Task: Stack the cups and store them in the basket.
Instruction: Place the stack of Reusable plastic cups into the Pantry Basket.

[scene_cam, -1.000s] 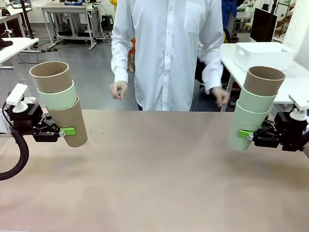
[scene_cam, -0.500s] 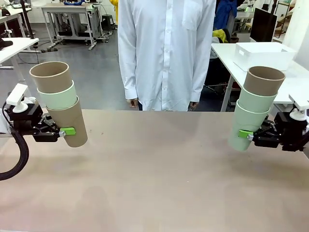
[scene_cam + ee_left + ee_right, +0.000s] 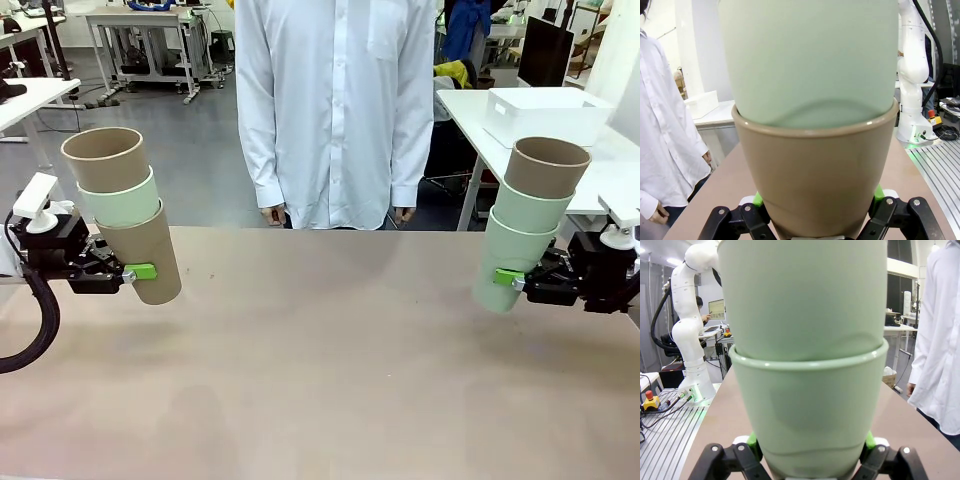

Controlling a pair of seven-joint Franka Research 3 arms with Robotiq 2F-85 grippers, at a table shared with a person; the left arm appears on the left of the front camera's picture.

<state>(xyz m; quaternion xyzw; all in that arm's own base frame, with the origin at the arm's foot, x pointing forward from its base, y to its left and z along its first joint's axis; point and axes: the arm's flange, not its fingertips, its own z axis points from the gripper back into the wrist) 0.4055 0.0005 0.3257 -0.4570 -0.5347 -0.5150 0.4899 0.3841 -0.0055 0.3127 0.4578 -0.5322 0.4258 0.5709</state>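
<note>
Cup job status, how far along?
Done: two nested stacks of three. In hand: left pincer clamps the left stack, right pincer the right stack, both off the table. Left: probably merge them, then into the basket, sitting on the side table.

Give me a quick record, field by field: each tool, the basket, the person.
left tool: shut on left stack, bottom to top tan, mint, tan, held above the table
right tool: shut on right stack, bottom to top mint, mint, tan
basket: on a white side table, far right
person: standing at the far edge, hands down
</note>
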